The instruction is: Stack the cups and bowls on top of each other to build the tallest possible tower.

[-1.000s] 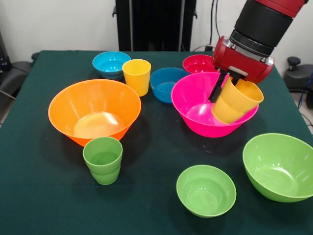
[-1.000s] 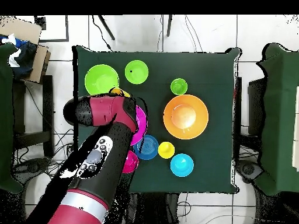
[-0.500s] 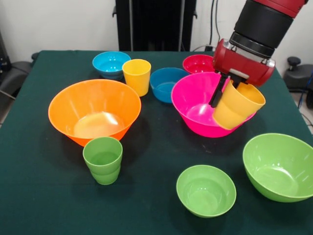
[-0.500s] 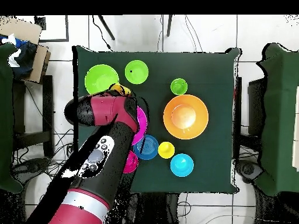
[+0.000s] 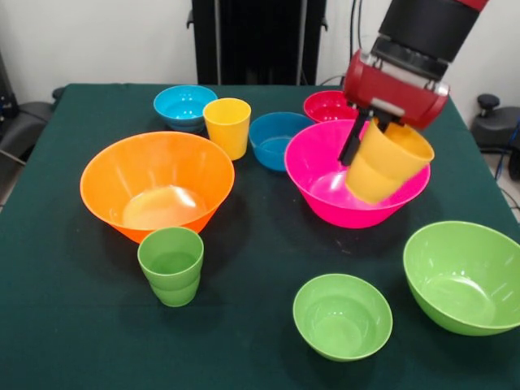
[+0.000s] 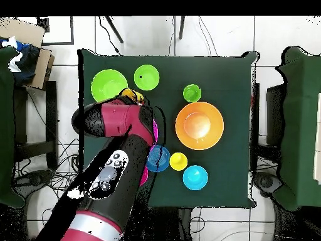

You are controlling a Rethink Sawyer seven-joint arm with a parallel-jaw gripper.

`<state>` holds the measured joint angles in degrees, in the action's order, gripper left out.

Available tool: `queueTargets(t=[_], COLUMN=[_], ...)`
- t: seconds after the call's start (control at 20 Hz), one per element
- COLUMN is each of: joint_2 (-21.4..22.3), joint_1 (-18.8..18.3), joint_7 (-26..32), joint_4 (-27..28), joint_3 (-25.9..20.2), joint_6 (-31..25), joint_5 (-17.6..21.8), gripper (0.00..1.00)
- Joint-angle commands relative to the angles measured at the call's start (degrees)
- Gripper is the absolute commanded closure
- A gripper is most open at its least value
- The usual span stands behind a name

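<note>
Front view: the gripper [image 5: 367, 140] pinches the rim of an orange-yellow cup [image 5: 383, 163], one finger inside, and holds it tilted and clear above the pink bowl [image 5: 325, 183], probably for carrying to a stacking base. On the table [image 5: 244, 268] stand two more cups, yellow [image 5: 227, 126] and green [image 5: 171, 264], and seven bowls: orange [image 5: 157, 183], pink, two blue [image 5: 185, 106] [image 5: 279, 140], red [image 5: 329, 106], and two green [image 5: 342, 315] [image 5: 465, 276] toward the near right corner; none is stacked yet.

Overhead view: the arm [image 6: 110, 169] covers the pink bowl and red bowl; the held cup [image 6: 130, 96] peeks out beside it.
</note>
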<state>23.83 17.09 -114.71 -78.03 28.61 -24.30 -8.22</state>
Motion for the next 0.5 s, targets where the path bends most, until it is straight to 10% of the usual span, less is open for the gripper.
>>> queueTargets(t=[0.05, 0.5], joint_2=[12.29, 18.84], joint_1=[0.6, 2.45], joint_7=[-2.01, -3.41], joint_4=[-6.86, -10.79], joint_3=[-2.11, -3.54], joint_6=[-12.29, -19.37], joint_5=[1.85, 1.18], gripper=[1.0, 1.0])
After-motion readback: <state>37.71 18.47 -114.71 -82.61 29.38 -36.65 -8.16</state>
